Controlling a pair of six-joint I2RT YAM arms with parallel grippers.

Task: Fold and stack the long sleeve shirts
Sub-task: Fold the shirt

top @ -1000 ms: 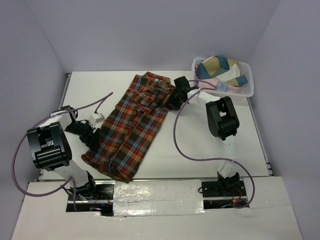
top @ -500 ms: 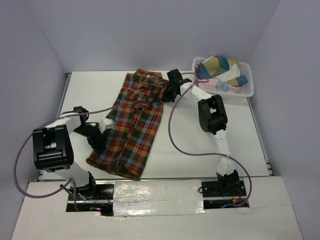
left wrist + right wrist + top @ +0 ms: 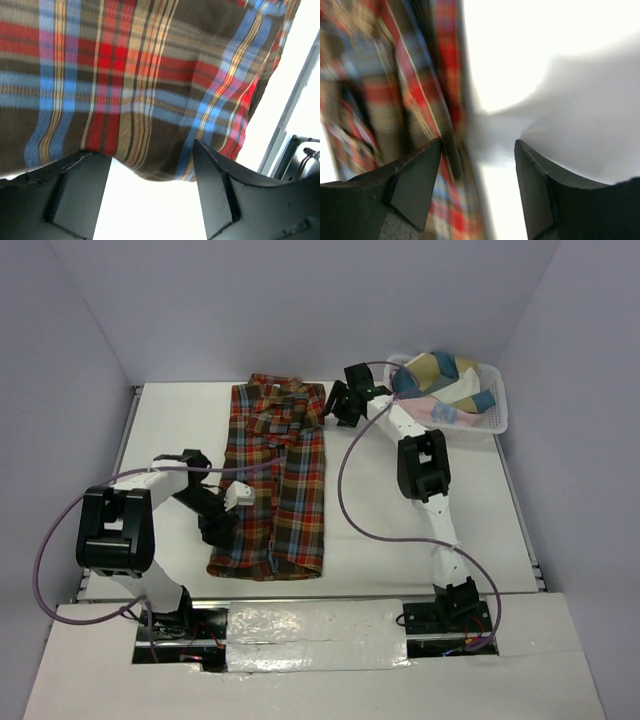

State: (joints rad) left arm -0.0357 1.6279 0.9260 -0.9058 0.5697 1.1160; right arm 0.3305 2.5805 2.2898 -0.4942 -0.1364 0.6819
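Observation:
A red-orange, brown and blue plaid long sleeve shirt (image 3: pixel 275 480) lies folded lengthwise on the white table, collar at the far end. My left gripper (image 3: pixel 228 515) is open at the shirt's near left edge; in the left wrist view the plaid cloth (image 3: pixel 150 80) fills the top and my gripper (image 3: pixel 152 157) holds nothing. My right gripper (image 3: pixel 335 405) is open just right of the shirt's collar end; the right wrist view shows blurred plaid (image 3: pixel 395 100) at the left and my gripper (image 3: pixel 477 150) over bare table.
A white lattice basket (image 3: pixel 497 418) holding folded cloth in tan, teal and pink stands at the far right corner. Purple cables loop from both arms. The table's metal edge (image 3: pixel 295 100) shows at the right of the left wrist view.
The shirt swung from a diagonal lie to straight, collar far, hem near. My left gripper moved right and nearer along the hem; my right gripper moved to the far collar side and stands off the cloth.

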